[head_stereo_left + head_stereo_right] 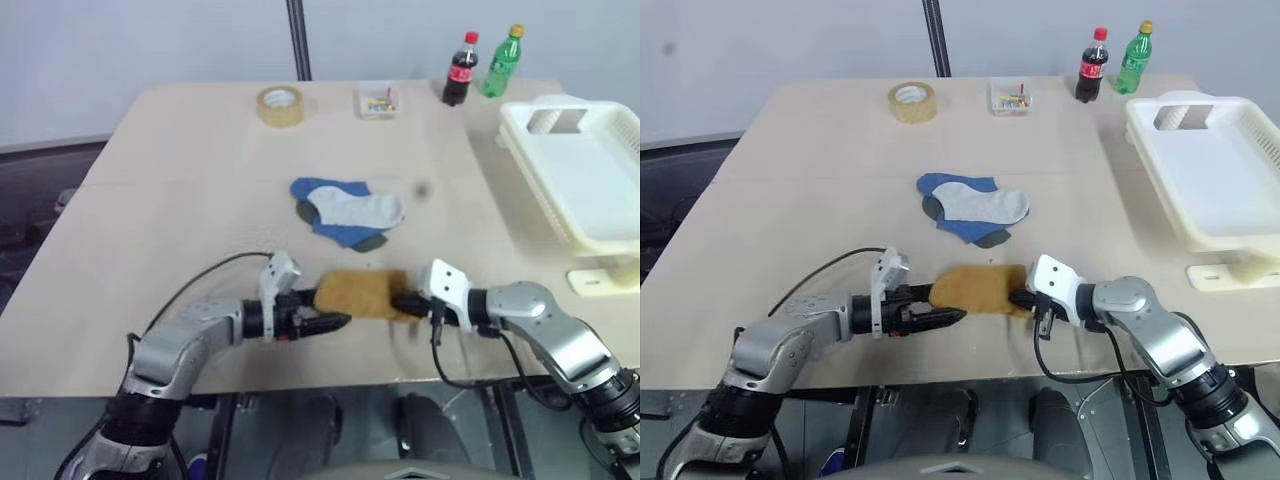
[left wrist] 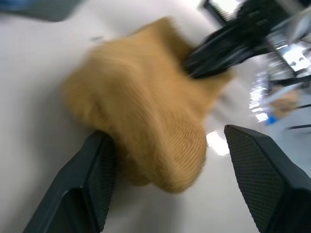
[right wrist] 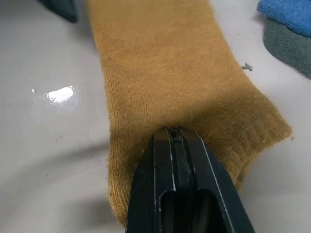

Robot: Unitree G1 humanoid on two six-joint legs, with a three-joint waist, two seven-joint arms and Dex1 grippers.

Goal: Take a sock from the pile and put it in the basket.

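Note:
A mustard yellow sock [image 1: 360,293] lies near the table's front edge, apart from the pile [image 1: 348,212] of blue, pale grey and dark grey socks at the table's middle. My right gripper [image 1: 402,300] is shut on the mustard sock's right end, and its closed fingers [image 3: 175,145] pinch the fabric. My left gripper [image 1: 325,308] stands open at the sock's left end. That end sits between its spread fingers [image 2: 99,165]. The white slotted basket [image 1: 585,175] stands at the table's right edge, with nothing in the part I see.
A roll of tan tape [image 1: 280,105], a small clear box [image 1: 378,100], a cola bottle [image 1: 460,68] and a green bottle [image 1: 503,60] line the far edge. A small white piece [image 1: 600,280] lies in front of the basket.

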